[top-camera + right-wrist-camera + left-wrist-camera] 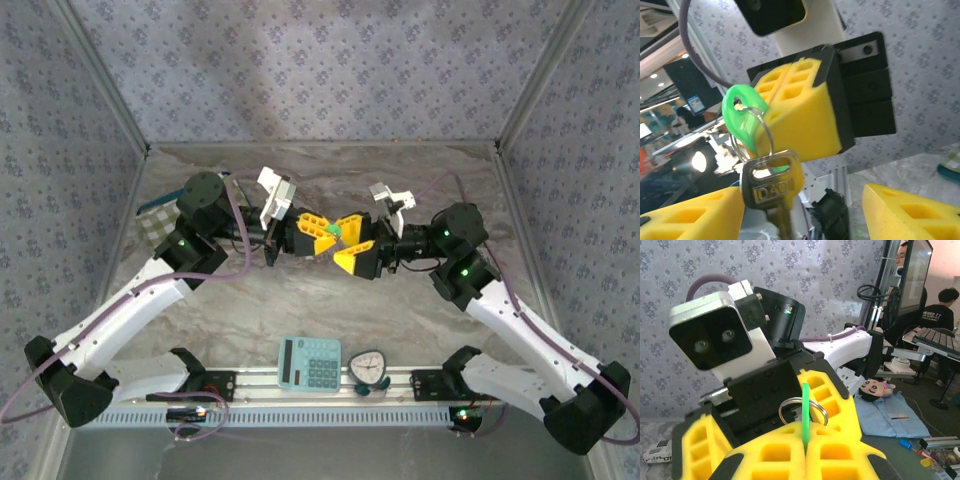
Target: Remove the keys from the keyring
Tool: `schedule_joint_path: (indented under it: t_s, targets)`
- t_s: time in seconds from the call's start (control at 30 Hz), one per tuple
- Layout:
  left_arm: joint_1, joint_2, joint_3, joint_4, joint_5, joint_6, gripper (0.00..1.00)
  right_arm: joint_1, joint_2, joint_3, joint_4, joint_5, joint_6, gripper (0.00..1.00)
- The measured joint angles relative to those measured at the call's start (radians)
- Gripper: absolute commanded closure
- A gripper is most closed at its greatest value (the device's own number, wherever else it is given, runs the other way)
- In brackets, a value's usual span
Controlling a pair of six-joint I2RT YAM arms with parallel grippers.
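The likeliest slip we see is at the green plastic tag (pixel 742 112). The left gripper (pixel 805 442) has its yellow foam pads pressed together on only a thin edge of it. A pull on the silver metal key stamped DAD (pixel 771 187) could therefore drag tag, silver metal split ring (pixel 790 410) and key out together, dropping them onto the grey marbled table (pixel 250 310) beyond the teal desk calculator (pixel 309 362). A second risk is the right gripper (pixel 802 200) closing on the blade rather than the head, which would twist the key instead of walking it round the ring. The bunch hangs in the air above and beyond the calculator, the key dangling between the right gripper's wide-spread fingers, seemingly touching neither. Both arms reach out from either side of the calculator, elbows out, forearms turned inward, wrists roughly level and facing each other
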Motion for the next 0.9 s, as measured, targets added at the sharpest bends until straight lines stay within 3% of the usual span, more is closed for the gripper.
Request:
schedule_joint_path:
  t_s: [0.07, 0.2, 0.53, 0.77, 0.9]
  targets:
    - [0.0, 0.002, 0.0, 0.002, 0.004, -0.002, 1.0, 0.013, 0.003, 0.01, 0.011, -0.014, 0.01, 0.35]
    - [0.0, 0.012, 0.001, 0.004, 0.007, 0.0, 1.0, 0.028, -0.003, 0.029, 0.031, -0.032, 0.031, 0.47]
    - [-0.002, -0.006, 0.001, -0.004, 0.01, 0.023, 1.0, 0.026, -0.082, 0.029, -0.023, -0.004, 0.018, 0.56]
    - [0.003, -0.009, -0.009, -0.021, -0.018, 0.033, 1.0, 0.024, -0.116, 0.029, -0.029, 0.013, -0.004, 0.7]
    - [0.003, -0.009, -0.016, -0.034, -0.048, 0.042, 1.0, 0.037, -0.112, 0.031, -0.059, 0.045, -0.022, 0.68]
